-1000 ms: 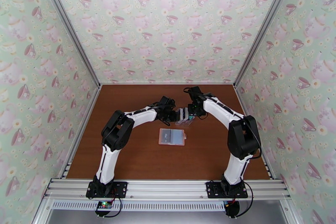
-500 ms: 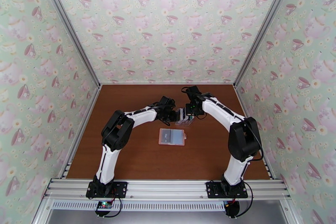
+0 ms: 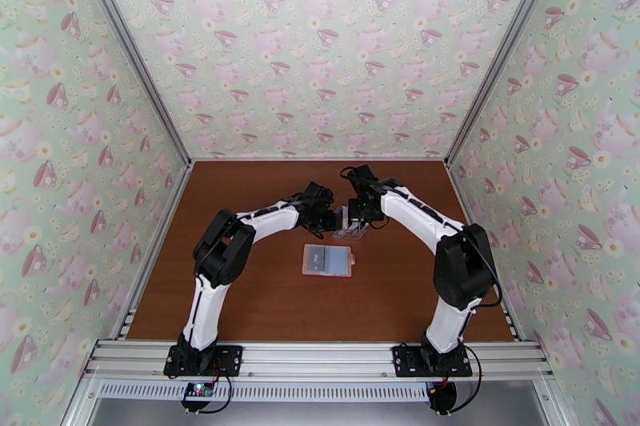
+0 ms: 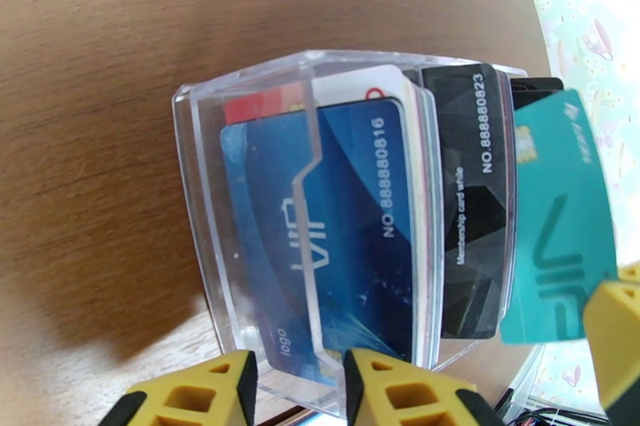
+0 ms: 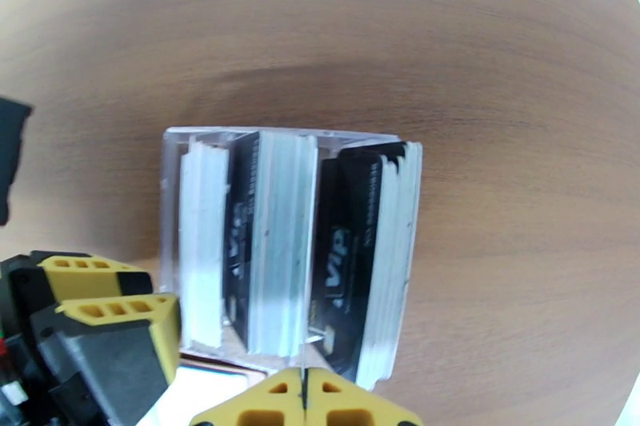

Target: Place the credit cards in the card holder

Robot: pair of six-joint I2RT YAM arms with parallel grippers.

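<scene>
The pink card holder [image 3: 327,260] lies open and flat on the brown table, nearer the front than both grippers. Behind it stands a clear plastic rack [image 3: 352,226] full of credit cards standing on edge [image 5: 280,236]. The left wrist view shows a blue card [image 4: 344,220] and a black card [image 4: 472,196] in the rack's slots. My left gripper [image 4: 296,372] is open at the rack's clear front wall. A teal card [image 4: 552,220] stands tilted at the rack's far side, with my right gripper [image 5: 304,392] shut on its corner.
The rack [image 5: 288,140] sits mid-table, with bare wood all round it. Teacup-patterned walls close in the back and both sides. Both arms arch inward and meet over the rack, my left gripper [image 3: 334,218] a finger's width from my right gripper [image 3: 358,210].
My right gripper has closed on the teal card and shifted slightly left and toward the back. The left gripper and the card holder have stayed where they were.
</scene>
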